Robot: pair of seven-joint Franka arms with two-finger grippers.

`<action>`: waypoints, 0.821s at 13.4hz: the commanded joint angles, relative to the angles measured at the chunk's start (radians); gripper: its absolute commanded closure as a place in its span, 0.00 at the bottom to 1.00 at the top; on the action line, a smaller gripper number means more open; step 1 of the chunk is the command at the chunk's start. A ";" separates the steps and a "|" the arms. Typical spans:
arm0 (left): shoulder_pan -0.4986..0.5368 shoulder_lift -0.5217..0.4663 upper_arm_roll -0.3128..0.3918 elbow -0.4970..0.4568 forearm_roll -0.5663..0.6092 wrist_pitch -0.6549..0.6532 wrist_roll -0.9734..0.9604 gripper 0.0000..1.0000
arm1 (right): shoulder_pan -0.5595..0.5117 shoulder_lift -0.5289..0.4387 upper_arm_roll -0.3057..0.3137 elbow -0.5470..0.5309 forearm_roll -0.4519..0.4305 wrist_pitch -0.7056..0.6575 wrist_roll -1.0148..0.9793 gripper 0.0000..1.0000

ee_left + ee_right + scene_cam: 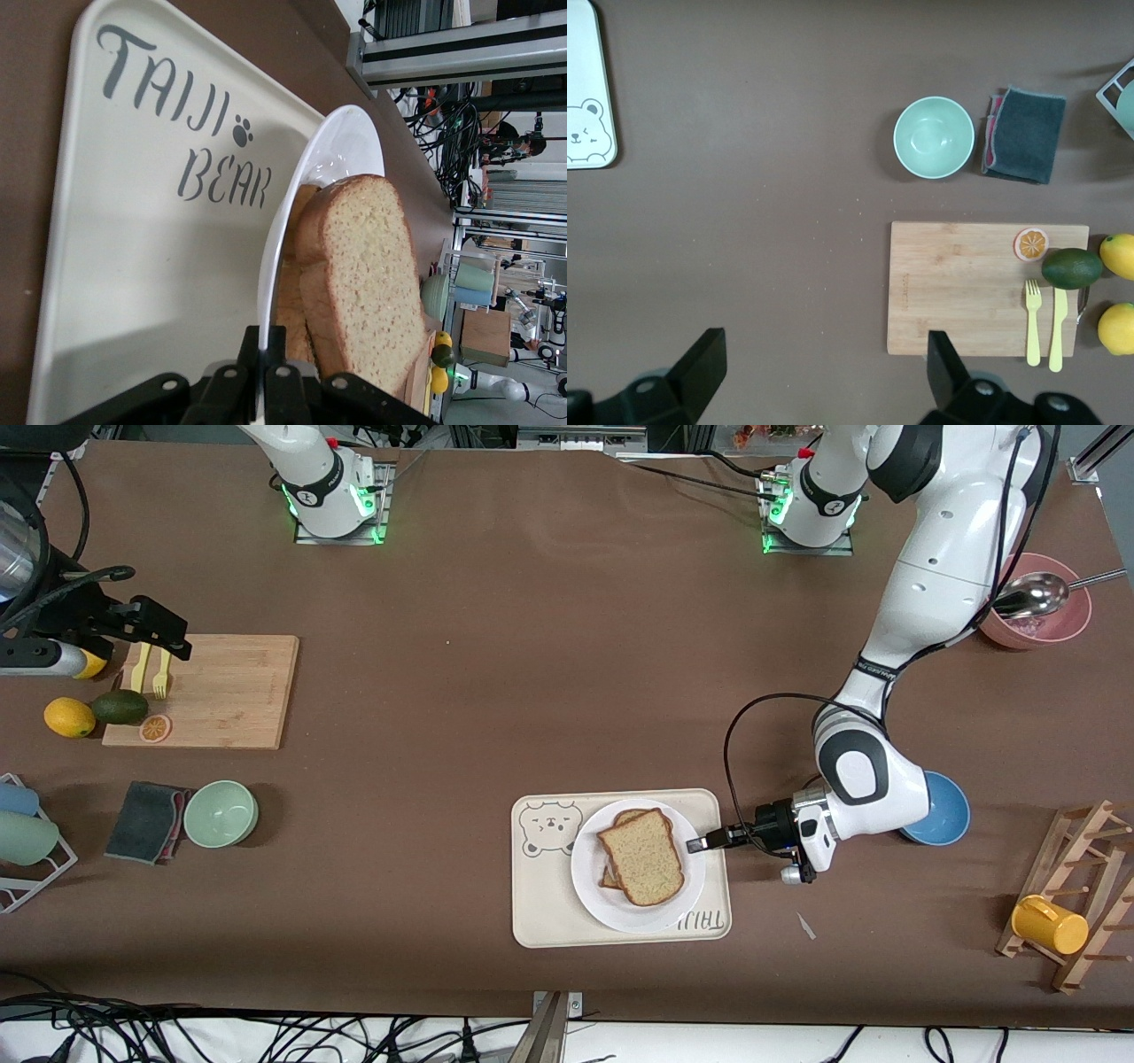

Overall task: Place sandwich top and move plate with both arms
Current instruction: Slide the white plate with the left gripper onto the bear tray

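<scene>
Right gripper (164, 642): upper left of the front view, spread wide, empty, held waiting over the board (230, 691).

Tray (540, 903): lower centre; plate (594, 868) held just above it.

Sandwich top (642, 856): already laid on the stack.

Left gripper (700, 843): clamped on the plate's rim.

Outstanding, as judged: plate to be moved; right-arm grip not yet taken.
</scene>
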 commanded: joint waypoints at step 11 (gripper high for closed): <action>-0.036 0.064 0.003 0.061 -0.096 -0.005 0.015 0.89 | 0.007 -0.012 0.007 0.013 -0.005 -0.051 -0.008 0.00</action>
